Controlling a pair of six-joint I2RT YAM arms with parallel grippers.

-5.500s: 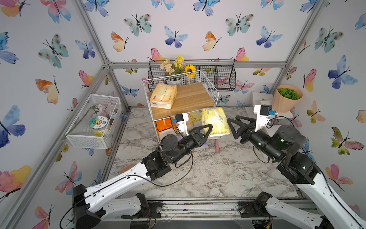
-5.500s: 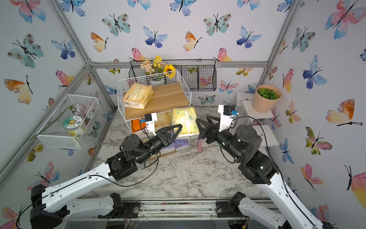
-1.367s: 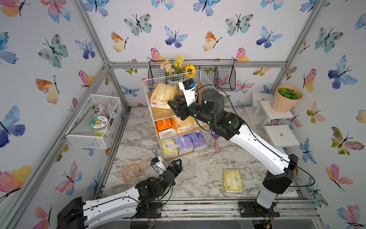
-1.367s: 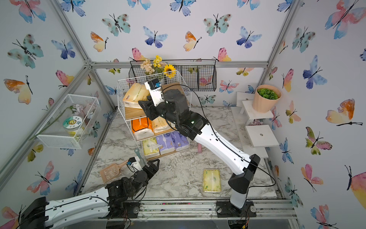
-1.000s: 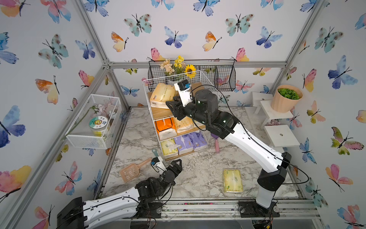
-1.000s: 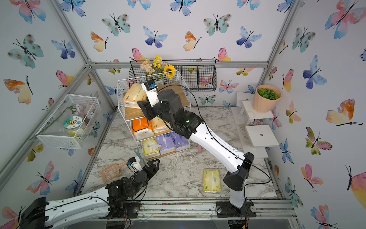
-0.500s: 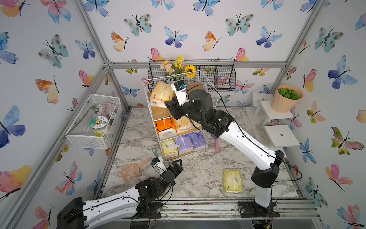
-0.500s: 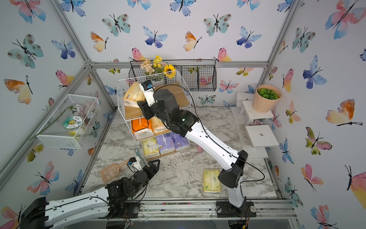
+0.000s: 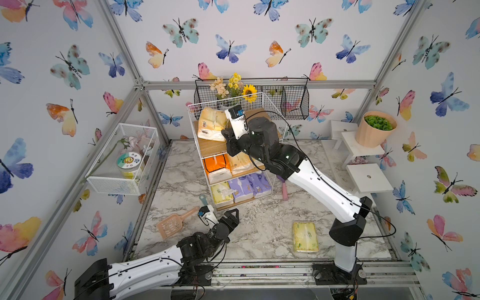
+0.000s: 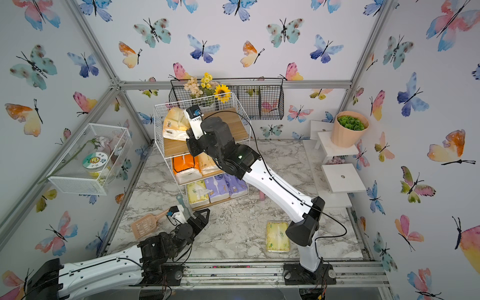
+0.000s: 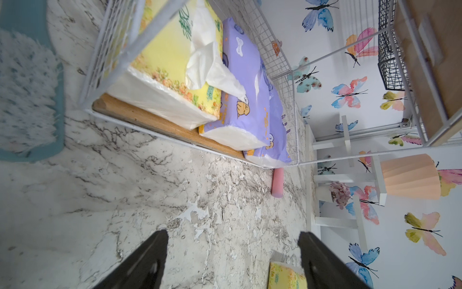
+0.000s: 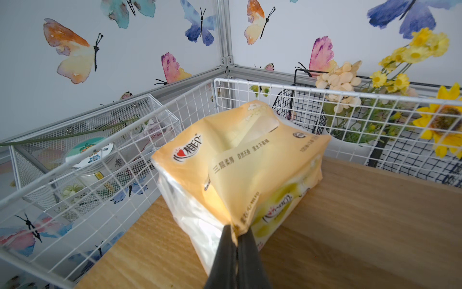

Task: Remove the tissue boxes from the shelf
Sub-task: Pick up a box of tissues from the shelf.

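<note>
top board [image 12: 350, 212]: front edge open | mesh rim [image 12: 275, 85] fences sides, back | peach pack [image 12: 237, 162] near rim corner

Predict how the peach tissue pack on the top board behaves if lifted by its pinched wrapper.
Probably floppy: the peach tissue pack wrinkles where the right gripper pinches its film. Likely light, as that small pinch tilts it. The glossy film may slip.

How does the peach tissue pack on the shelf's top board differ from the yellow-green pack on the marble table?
The peach plastic-wrapped tissue pack sits tilted on the top board of the white wire shelf; the yellow-green plastic-wrapped tissue pack lies flat on the marble tabletop. The shut right pincer pinches the peach pack's wrapper; nothing touches the yellow-green one. Both are soft, brick-shaped packs.
</note>
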